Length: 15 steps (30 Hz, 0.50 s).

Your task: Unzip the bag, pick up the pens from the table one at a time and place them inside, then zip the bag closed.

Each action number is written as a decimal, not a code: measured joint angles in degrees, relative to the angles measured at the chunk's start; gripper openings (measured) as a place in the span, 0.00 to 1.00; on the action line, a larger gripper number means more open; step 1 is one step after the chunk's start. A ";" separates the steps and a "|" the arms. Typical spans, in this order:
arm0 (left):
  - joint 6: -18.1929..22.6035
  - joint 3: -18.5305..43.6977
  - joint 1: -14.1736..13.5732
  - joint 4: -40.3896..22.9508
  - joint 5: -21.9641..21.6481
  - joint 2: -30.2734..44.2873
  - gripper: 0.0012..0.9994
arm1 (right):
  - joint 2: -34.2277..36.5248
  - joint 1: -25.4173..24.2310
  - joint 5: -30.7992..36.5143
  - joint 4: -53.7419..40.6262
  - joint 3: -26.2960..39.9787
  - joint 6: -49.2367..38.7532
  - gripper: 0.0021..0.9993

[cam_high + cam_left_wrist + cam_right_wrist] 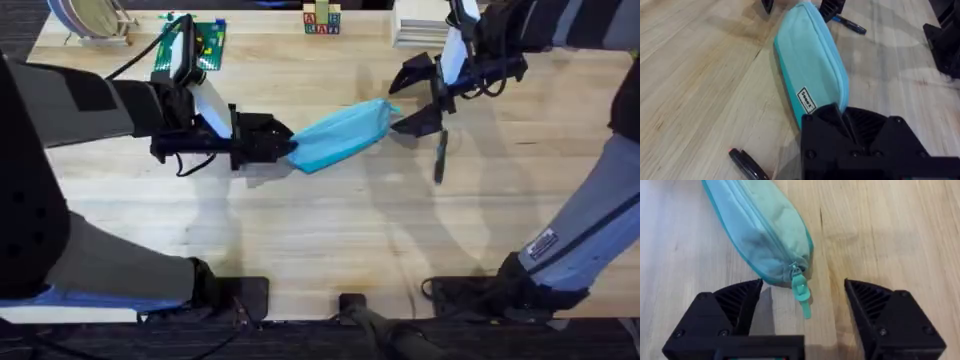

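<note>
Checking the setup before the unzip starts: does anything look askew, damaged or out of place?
Nothing stands out. The bag lies intact and zipped on the table, left gripper at one end, open right gripper around the pull tab. A pen lies beside it.

At the table's far edge: green flat circuit-board-like panel with yellow and blue parts [205, 45], far left of centre. Left of it, a round striped disc on a light wooden stand [88, 18], partly cut off by the frame. Small stack of coloured lettered toy blocks [321, 20] at far centre. Right of them, a white stacked pile of flat sheets or boxes [418, 24], details unclear.
</note>
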 joint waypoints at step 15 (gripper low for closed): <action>-0.01 0.00 0.00 -0.02 0.00 0.00 0.04 | 0.00 0.00 0.00 -0.26 0.00 0.02 0.77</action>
